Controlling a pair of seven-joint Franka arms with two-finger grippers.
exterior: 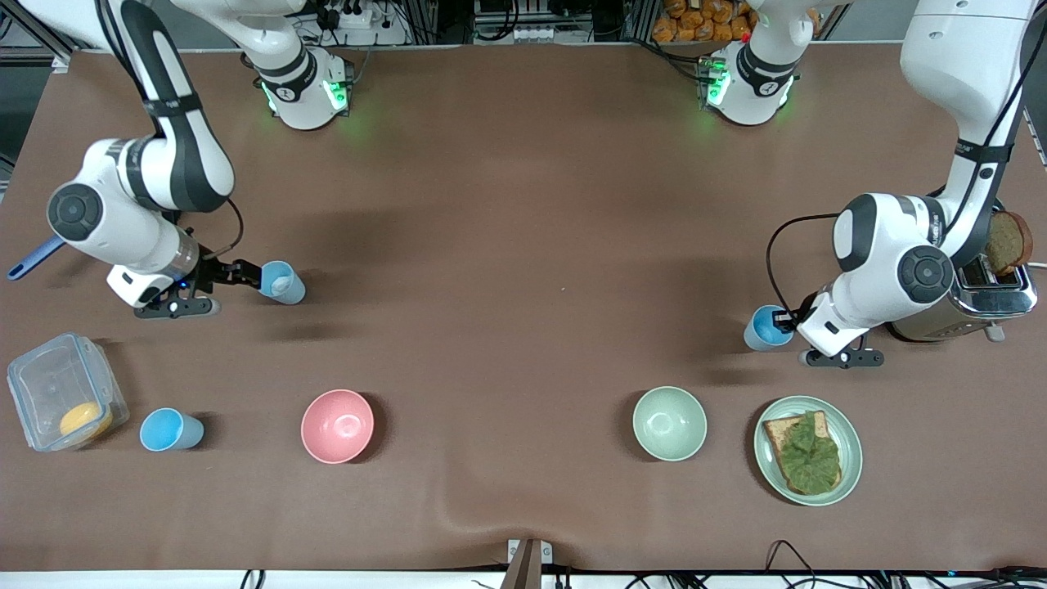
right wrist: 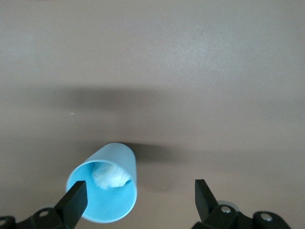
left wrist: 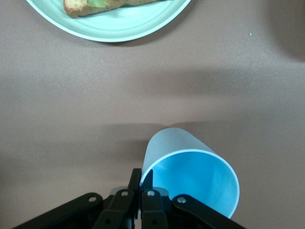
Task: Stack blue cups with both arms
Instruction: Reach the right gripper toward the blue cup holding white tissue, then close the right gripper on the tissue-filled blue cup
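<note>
Bearing no readable writing: blue cups

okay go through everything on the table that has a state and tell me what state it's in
Left gripper: shut on the rim of a blue cup.
Right gripper: open, one finger at a second cup holding something white.
Third cup: free, upright.
Pink bowl: empty.
Green bowl: empty.
Toaster: bread sticking up.
Plastic box: holds something yellow.

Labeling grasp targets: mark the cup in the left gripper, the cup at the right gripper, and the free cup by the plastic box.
Cup in left gripper [left wrist: 190,179]: left wrist view, inner wall.
Cup at right gripper [right wrist: 106,188]: right wrist view, inside near white wad.
Free cup [exterior: 170,430]: front view, mouth.
</note>
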